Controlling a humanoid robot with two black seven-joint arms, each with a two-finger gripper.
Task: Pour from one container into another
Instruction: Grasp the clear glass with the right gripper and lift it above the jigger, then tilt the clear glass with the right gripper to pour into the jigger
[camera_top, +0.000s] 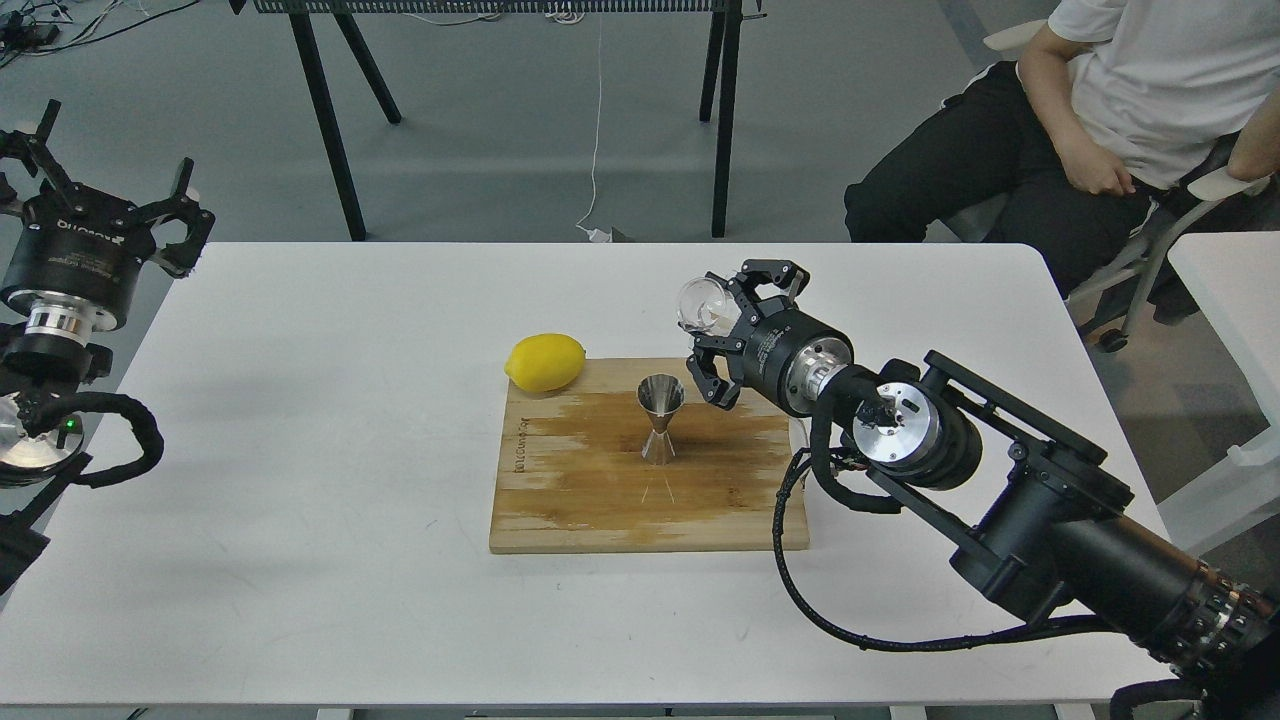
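Observation:
A small clear glass cup (702, 305) is held tipped on its side, its mouth facing left, above and just right of the jigger. My right gripper (722, 320) is shut on the cup. The shiny steel jigger (660, 418) stands upright in the middle of a wooden cutting board (600, 500). Whether the cup holds anything cannot be told. My left gripper (100, 195) hangs open off the table's far left corner, with nothing between its fingers.
A yellow lemon (545, 362) lies at the board's back left corner. The board rests on a white table (300, 420) and has a metal handle on its right side. A seated person (1120, 110) is beyond the back right corner.

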